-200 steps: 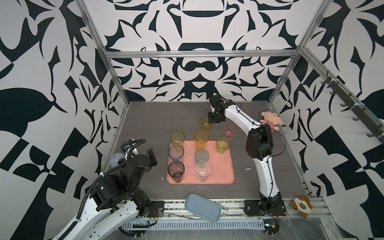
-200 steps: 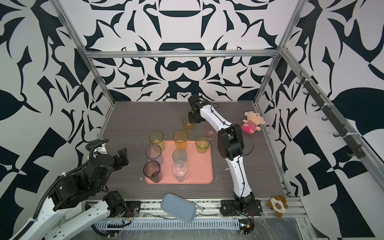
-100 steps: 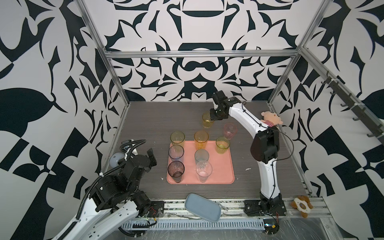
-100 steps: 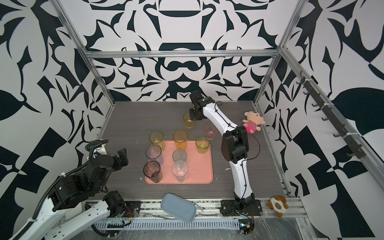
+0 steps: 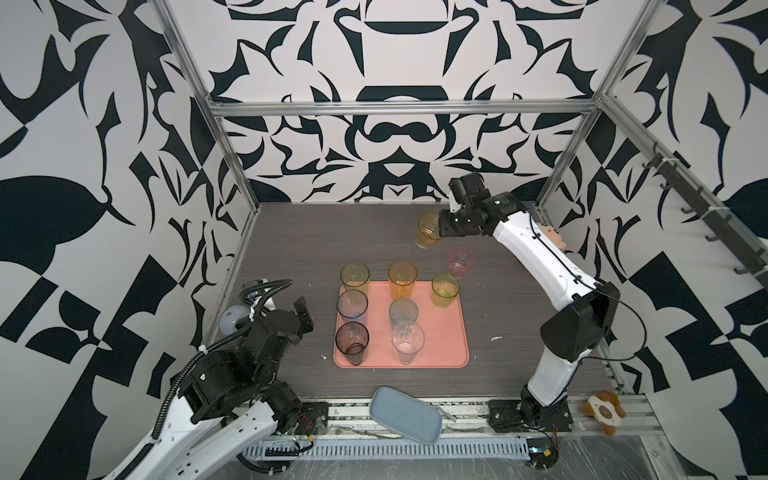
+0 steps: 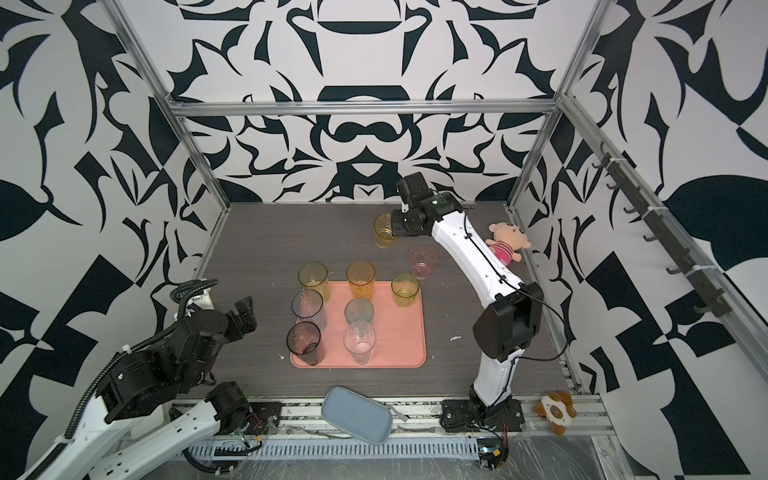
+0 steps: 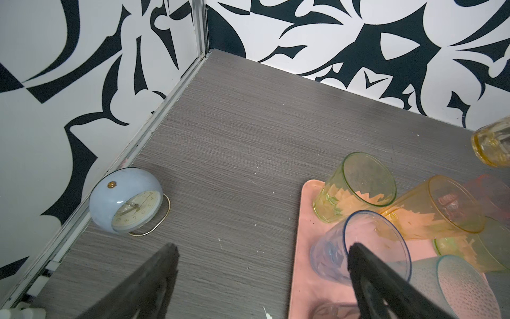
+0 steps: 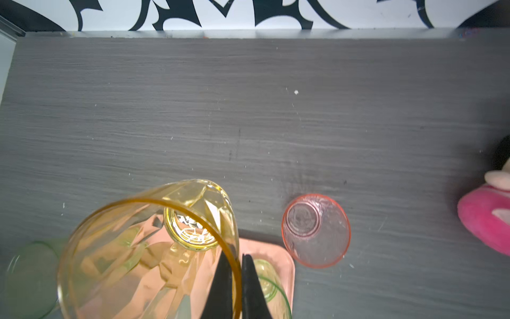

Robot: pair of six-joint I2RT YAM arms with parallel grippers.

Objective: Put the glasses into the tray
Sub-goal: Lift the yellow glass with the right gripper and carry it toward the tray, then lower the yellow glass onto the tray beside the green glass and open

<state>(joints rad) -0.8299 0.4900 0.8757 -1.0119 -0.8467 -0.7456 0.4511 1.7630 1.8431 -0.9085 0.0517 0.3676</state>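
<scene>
My right gripper [image 5: 439, 226] [image 8: 236, 262] is shut on the rim of an amber glass [image 5: 427, 230] [image 8: 149, 248], one finger inside and one outside. The glass hangs tilted above the back of the table. The salmon-pink tray [image 5: 442, 345] [image 6: 401, 340] holds several glasses: yellow-green [image 5: 354, 276], orange [image 5: 402, 278], green [image 5: 445, 289], blue [image 5: 352, 305], teal [image 5: 403, 312], smoky [image 5: 352, 340] and clear [image 5: 408, 340]. A pink glass [image 5: 460, 261] [image 8: 316, 230] stands on the table just behind the tray's far right corner. My left gripper [image 5: 305, 318] [image 7: 262, 248] is open and empty, left of the tray.
A pale blue alarm clock [image 7: 125, 203] sits by the left wall near my left arm. A blue-grey dish [image 5: 405, 415] lies at the front edge. A plush doll [image 6: 509, 243] leans by the right wall, and a small toy [image 5: 602, 411] rests on the front rail.
My right gripper has carried the amber glass up and a little to the right, toward the back. The left arm has not moved.
</scene>
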